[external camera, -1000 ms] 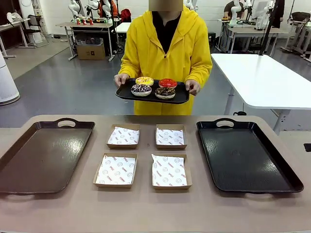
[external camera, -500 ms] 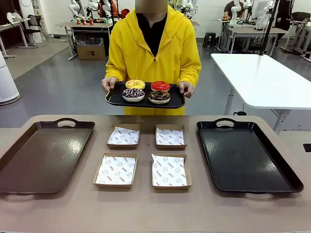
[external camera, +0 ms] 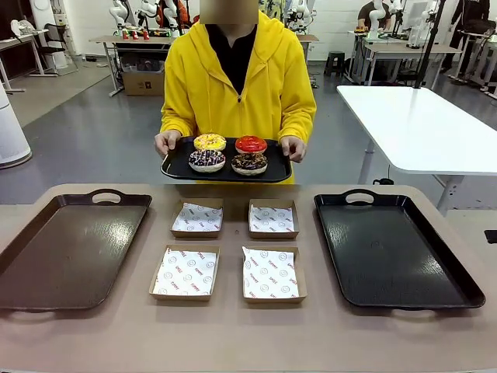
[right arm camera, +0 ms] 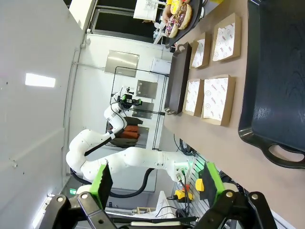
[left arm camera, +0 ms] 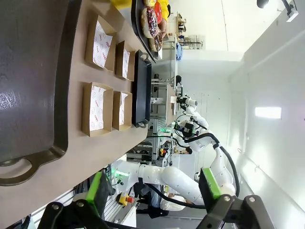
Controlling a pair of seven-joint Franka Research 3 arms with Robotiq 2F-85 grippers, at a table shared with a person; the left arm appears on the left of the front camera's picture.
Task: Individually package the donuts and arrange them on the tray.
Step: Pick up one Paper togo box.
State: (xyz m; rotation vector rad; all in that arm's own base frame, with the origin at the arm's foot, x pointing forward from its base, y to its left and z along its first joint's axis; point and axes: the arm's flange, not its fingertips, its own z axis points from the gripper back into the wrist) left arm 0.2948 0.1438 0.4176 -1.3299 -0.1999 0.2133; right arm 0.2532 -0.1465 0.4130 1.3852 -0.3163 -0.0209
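Observation:
At the far side a person in a yellow hoodie holds a small black tray (external camera: 175,165) in both hands, above the table's far edge. On it lie the yellow-iced donut (external camera: 210,142), the glossy red donut (external camera: 251,144), the purple-sprinkled chocolate donut (external camera: 206,160) and the dark chocolate donut (external camera: 249,163). The donuts (left arm camera: 151,21) also appear at the top of the left wrist view, and the donuts (right arm camera: 178,16) at the top of the right wrist view. My left gripper (left arm camera: 155,191) hangs open and empty off the table's near side. My right gripper (right arm camera: 156,180) is likewise open and empty.
Several paper-lined cardboard boxes sit mid-table in two rows, such as the front left box (external camera: 185,272) and the back right box (external camera: 272,219). A large brown tray (external camera: 70,249) lies at the left, a large black tray (external camera: 392,249) at the right; both are empty.
The person has stepped to picture left and closer to the table, bringing the donut tray lower and nearer. Nothing on the table has moved.

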